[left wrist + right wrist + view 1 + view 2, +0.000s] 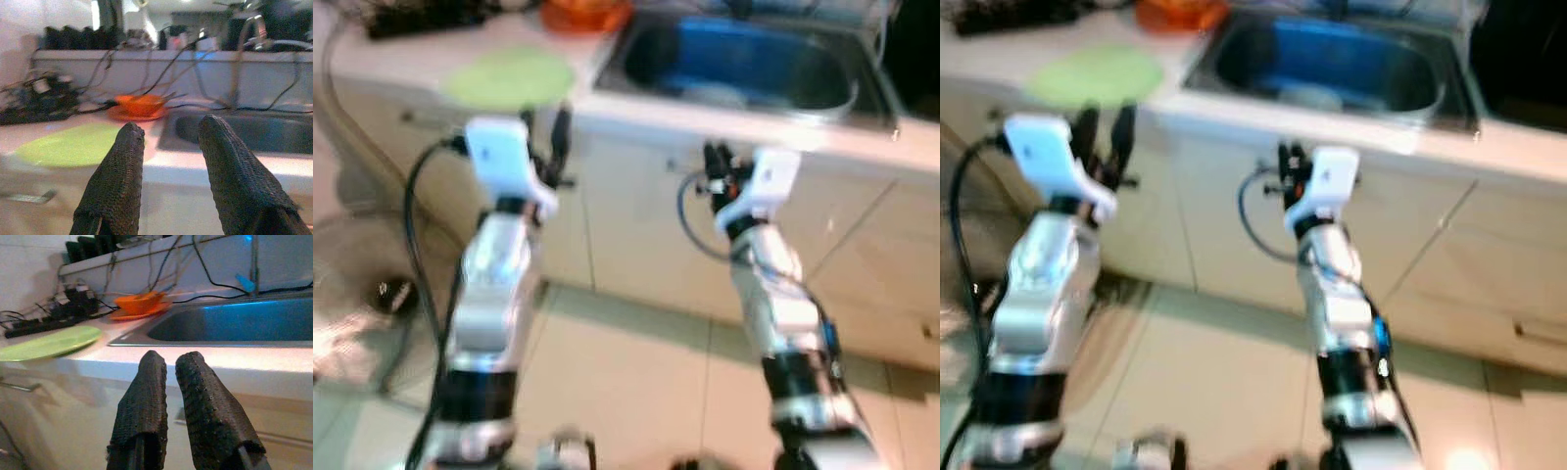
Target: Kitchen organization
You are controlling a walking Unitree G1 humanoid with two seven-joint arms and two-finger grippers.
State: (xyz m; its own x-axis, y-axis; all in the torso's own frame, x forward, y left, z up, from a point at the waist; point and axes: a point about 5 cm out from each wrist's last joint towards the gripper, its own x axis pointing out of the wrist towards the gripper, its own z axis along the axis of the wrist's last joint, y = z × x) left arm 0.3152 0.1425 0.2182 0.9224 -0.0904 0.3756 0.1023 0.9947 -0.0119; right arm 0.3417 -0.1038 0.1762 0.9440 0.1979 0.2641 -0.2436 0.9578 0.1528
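A flat round light-green plate (512, 77) is seen on the pale countertop (401, 59), close to its front edge and left of the stainless steel sink (744, 64), whose basin is tinted blue. An orange bowl on an orange saucer (139, 304) is set near the sink's rear left corner, beside tangled black cables (41, 95). The left gripper (548, 147) is raised before the cabinet front just below the plate, fingers apart and empty. The right gripper (168, 374) is held below the sink's front edge, fingers nearly together, nothing between them.
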